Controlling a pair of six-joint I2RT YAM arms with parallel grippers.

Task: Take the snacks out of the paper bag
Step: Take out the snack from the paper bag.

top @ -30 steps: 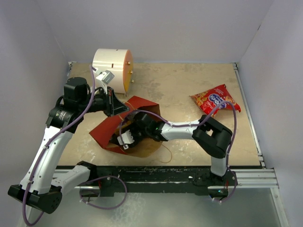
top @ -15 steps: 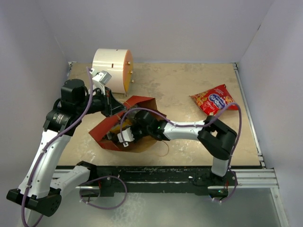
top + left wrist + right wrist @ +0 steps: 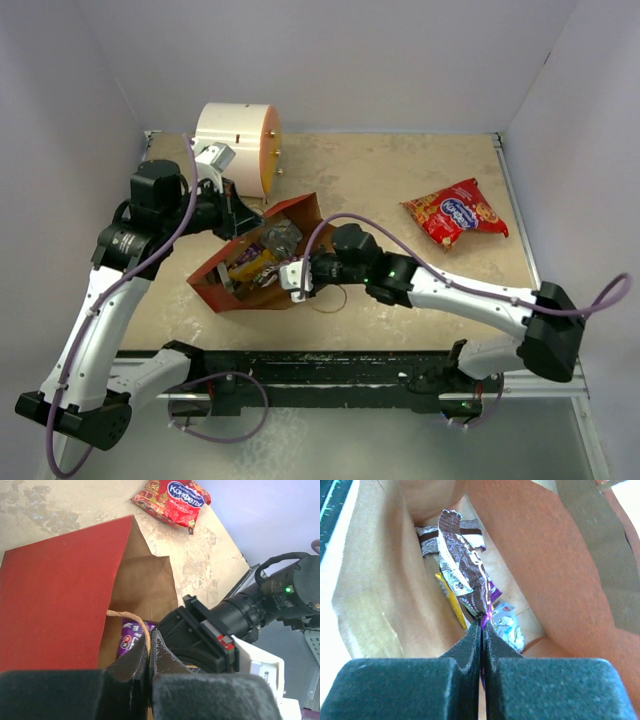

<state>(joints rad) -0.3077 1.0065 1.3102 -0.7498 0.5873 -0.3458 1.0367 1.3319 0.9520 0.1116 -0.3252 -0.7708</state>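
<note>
Left fingers (image 3: 146,655): pressed together on the paper bag (image 3: 55,595) at its cord handle (image 3: 125,613), apparently to hold the mouth up and open for the other arm.
Right fingers (image 3: 476,640): pinching the near edge of a purple-brown packet (image 3: 462,560), just inside the bag's mouth.
Packet: stands straight ahead of the right fingertips, between the kraft walls.
Other snacks: a yellow packet (image 3: 451,597) and a light-blue packet (image 3: 509,625) lie deeper, beyond the right fingertips.
Red snack bag (image 3: 455,212): already out on the table (image 3: 380,170), well apart from both pairs of fingers.
Next, probably: drawing the pinched packet back out through the mouth.
</note>
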